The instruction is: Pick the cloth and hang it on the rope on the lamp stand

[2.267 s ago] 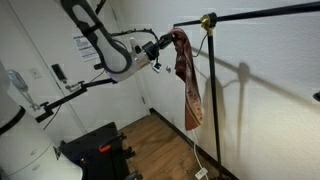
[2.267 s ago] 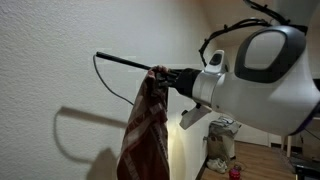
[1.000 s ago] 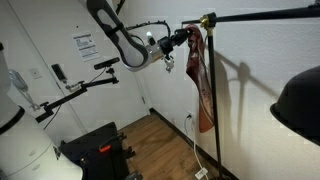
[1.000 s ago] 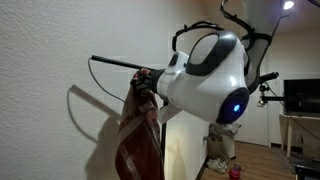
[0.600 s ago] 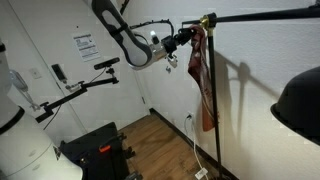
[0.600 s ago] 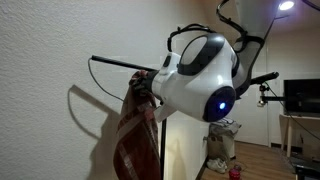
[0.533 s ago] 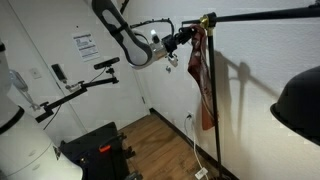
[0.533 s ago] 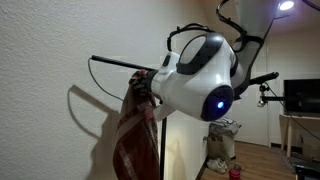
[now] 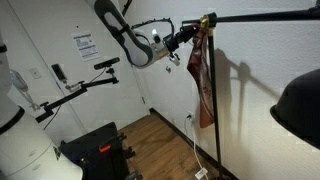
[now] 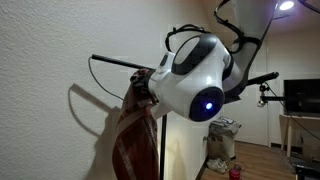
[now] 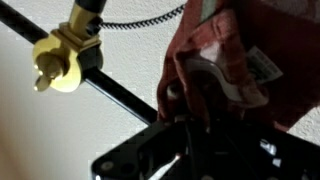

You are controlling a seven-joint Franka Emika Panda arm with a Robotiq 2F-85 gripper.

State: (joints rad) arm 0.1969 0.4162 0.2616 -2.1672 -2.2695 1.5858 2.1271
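**Cloth is up at the lamp stand, pincer clamped on it**

Here's how it looks from my end. The pincer (image 9: 190,36) is squeezed tight on the top end of the cloth (image 9: 204,80), way up high, just beside the brass joint (image 9: 208,19) of the lamp stand (image 9: 217,135). The cloth dangles long and limp from the grip, right alongside the pole, with its bottom end well clear of the wood floor (image 9: 165,140).

On the wrist view the red fabric (image 11: 225,55) is bunched up between the fingers (image 11: 178,92), white label (image 11: 262,66) showing. The black bar (image 11: 120,95) cuts across diagonally. The rope (image 11: 140,22), a thin dark cord, runs from the joint along the top toward the cloth. I honestly can't tell if the cloth is touching it.
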